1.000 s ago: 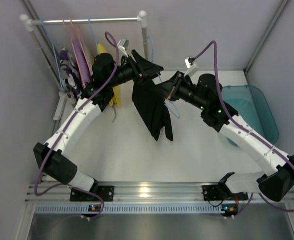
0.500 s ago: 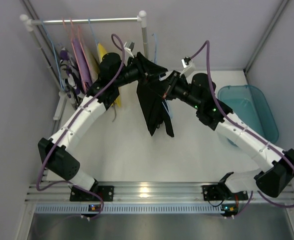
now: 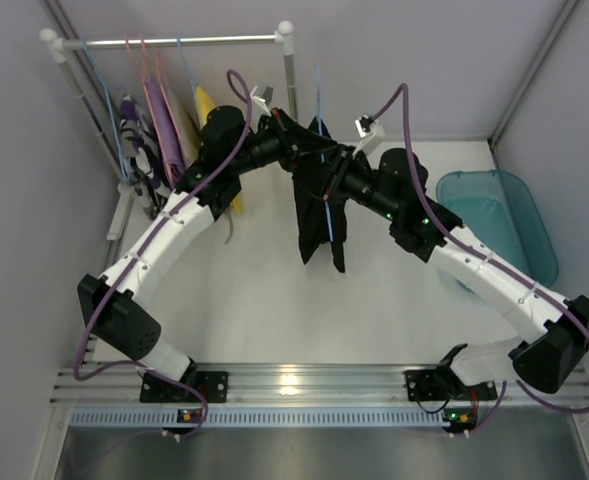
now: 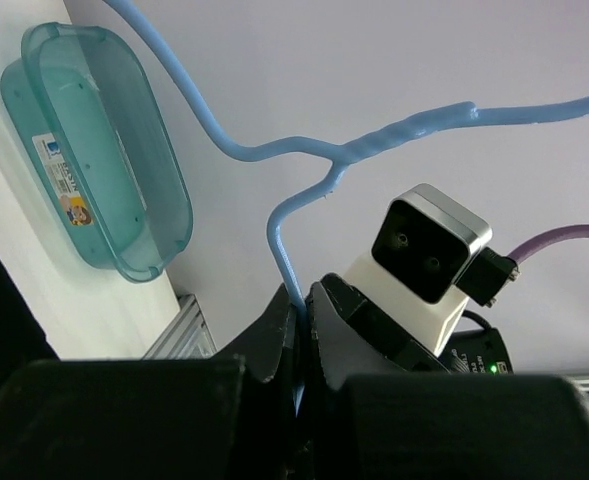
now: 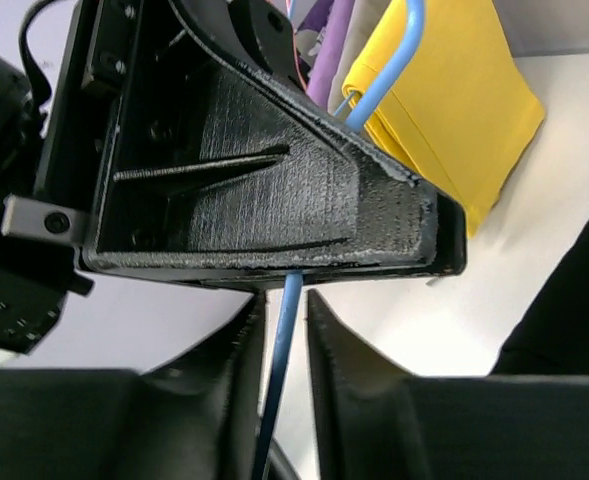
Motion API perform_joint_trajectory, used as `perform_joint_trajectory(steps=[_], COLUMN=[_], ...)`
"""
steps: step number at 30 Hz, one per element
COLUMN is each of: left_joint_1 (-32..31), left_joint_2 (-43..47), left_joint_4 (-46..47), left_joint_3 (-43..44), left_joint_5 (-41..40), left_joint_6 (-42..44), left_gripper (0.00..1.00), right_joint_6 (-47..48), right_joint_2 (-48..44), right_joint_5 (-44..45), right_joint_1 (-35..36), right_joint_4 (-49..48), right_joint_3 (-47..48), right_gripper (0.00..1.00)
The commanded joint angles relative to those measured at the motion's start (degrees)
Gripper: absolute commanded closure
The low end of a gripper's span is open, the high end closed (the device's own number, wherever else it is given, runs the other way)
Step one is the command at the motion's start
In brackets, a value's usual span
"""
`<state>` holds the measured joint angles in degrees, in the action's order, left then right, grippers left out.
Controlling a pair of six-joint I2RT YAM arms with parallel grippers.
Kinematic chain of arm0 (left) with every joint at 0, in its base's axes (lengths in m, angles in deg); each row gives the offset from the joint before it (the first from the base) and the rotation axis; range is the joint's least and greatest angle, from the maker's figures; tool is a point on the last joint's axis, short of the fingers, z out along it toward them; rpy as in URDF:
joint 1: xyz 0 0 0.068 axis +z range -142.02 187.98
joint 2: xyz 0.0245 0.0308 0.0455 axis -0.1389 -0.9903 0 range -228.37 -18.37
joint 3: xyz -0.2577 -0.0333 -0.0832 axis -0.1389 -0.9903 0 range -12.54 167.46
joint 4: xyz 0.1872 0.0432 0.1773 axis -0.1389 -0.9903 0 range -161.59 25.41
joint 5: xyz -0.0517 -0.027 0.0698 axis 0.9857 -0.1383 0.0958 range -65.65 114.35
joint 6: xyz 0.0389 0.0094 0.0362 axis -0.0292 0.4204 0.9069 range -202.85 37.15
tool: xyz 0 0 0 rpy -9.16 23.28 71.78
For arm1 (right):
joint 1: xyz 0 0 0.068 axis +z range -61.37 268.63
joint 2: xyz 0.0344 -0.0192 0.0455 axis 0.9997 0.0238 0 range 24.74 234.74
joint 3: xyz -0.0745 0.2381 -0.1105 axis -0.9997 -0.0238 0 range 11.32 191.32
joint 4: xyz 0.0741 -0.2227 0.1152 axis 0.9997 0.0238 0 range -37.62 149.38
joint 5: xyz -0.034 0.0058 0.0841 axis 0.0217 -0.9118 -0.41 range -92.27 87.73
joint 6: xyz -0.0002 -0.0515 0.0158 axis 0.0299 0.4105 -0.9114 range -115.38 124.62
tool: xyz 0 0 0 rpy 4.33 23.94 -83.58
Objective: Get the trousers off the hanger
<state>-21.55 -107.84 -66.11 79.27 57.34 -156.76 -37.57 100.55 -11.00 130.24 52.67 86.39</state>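
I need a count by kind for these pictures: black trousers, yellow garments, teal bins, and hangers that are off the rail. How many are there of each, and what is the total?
Black trousers: 1
Yellow garment: 1
Teal bin: 1
Light-blue hanger off the rail: 1
Total: 4

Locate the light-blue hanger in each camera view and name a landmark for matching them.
Top external: the hanger is a thin blue line at upper centre, crossing the trousers.
Left wrist: the hanger crosses the upper frame, neck at middle.
Right wrist: the hanger is one wire at bottom centre, inside the right gripper.
Landmark: the teal bin, top and left wrist; the yellow garment, top and right wrist.
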Motion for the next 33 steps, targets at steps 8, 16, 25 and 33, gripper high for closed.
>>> perform_joint_trajectory(steps=[8,16,25,33], left_joint_1=[2.4,2.4,1.7,0.5], left_joint_2=[2.3,3.3,4.1,3.9], left_joint_4=[10.0,5.3,-1.5,-1.0], left_joint_3=[2.5,3.7,6.7,11.4], left_joint_5=[5.4,3.3,0.4,1.5], left_joint_6=[-0.9,-0.2,-4.0,-5.9], left_gripper=[1.00,1.00,1.00,1.00], right_joint_6=[15.5,27.8,36.7,41.0], right_joint_2=[-14.5,-26.5,-33.2,-27.7], right_joint_5=[8.7,19.5,13.5,9.0], right_joint_1=[1.1,-0.1,-0.2,-0.2], right_joint_4=[-1.1,3.1,-11.4,-26.5], right_joint_3=[-8.6,-16.0,-37.4,-44.7], right_gripper=[0.28,0.00,0.01,0.00])
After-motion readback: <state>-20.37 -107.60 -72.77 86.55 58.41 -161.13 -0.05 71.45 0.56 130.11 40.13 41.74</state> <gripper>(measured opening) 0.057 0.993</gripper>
